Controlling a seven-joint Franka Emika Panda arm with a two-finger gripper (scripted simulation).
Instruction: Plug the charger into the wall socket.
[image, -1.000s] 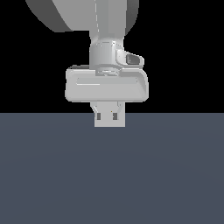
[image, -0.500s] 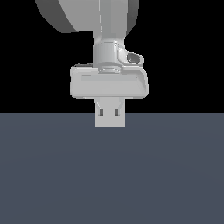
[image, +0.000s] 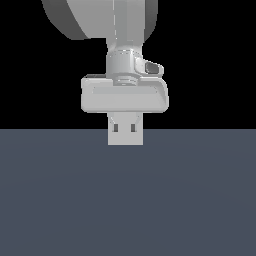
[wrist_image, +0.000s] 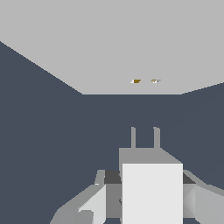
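Note:
My gripper (wrist_image: 148, 192) is shut on the charger (wrist_image: 151, 192), an off-white block with two thin prongs (wrist_image: 133, 138) pointing at the wall socket (wrist_image: 109, 48). The socket is a broad off-white upright plate with two small dark-yellow holes (wrist_image: 136, 81) low on its face. The prongs line up roughly with the holes, and dark floor shows between their tips and the plate. In the exterior view the arm's hand (image: 125, 97) hangs over a square plate that looks like the socket, with the dark parts of my two fingers showing in front of it. The charger can't be made out against the plate.
A dark blue-grey tabletop (image: 125, 200) fills the lower half of the exterior view, and the background is black. The wrist view shows only the same dark surface (wrist_image: 43, 131) around the socket and charger.
In the exterior view the hand has shifted slightly upward and looks a little smaller than a second ago. The square plate below it has stayed in place.

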